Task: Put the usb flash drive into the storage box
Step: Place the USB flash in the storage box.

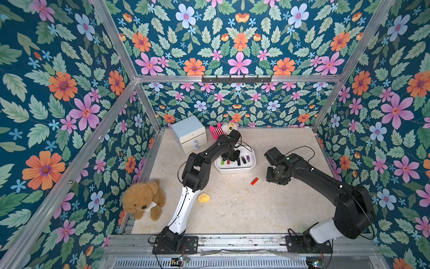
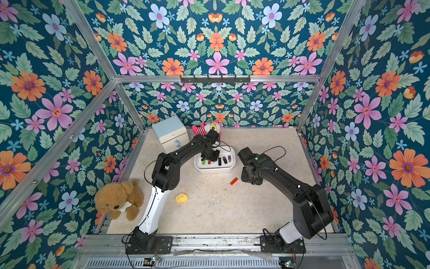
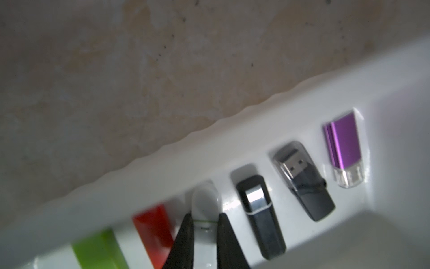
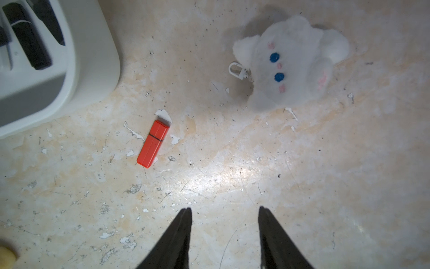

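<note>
USB flash drive, the white one (image 3: 206,200), is pinched between the 2 black fingers (image 3: 183,242) of my left gripper (image 3: 205,216), which is clamped tight on its body inside the storage box (image 3: 232,144). I cannot tell whether it touches the box floor.

It sits between a red drive (image 3: 156,230) and a black drive (image 3: 260,216), both close. A green drive (image 3: 97,249) lies beyond the red. A dark grey drive (image 3: 302,184) with its plug bared and a purple drive (image 3: 344,144) lie beyond the black.

My worries here:
- If I open wide, a finger shoves the red or black neighbour.
- If I let go too high, the white one bounces and lands across them.
- If it clings to a pad, it lifts out as I retreat.

My right gripper (image 4: 224,209) stands about half open, holding nothing, above the bare tabletop (image 4: 232,163). An orange-red drive (image 4: 153,144) lies flat on the table, outside the box and off to one side of those jaws. A straight descent from here misses it or skids it away. A white plush cat keychain (image 4: 290,67) lies near, and I judge its clip could snag a finger.
</note>
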Motion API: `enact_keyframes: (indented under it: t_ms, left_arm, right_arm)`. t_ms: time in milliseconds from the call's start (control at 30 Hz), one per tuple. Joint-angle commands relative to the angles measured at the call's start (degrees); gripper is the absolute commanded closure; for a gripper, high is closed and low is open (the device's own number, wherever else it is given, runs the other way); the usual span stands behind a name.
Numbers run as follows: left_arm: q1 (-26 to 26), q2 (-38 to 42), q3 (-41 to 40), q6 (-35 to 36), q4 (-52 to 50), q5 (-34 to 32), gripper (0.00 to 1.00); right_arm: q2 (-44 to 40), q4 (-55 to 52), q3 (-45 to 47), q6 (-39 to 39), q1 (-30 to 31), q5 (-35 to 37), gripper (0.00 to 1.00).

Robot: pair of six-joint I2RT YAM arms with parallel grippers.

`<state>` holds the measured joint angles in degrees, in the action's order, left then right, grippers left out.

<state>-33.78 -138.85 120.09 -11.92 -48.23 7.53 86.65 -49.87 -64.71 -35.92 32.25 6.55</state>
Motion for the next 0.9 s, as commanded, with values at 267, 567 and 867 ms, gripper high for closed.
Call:
enact_keyframes:
  t_ms: [267, 567, 867]
  left_arm:
    - [-0.6, -0.9, 0.4, 0.1, 0.3, -1.0, 0.71]
    - [-0.6, 0.4, 0.3, 0.1, 0.2, -1.2, 0.51]
    - [-0.6, 5.1, 1.4, -1.2, 0.6, -0.9, 0.48]
  right_arm:
    - [1.2, 7.3, 3.1, -1.8, 0.4, -5.7, 0.48]
    - [6.0, 10.0, 1.9, -2.6, 2.5, -7.3, 0.46]
    - [11.2, 11.4, 0.3, -2.6, 4.2, -7.9, 0.45]
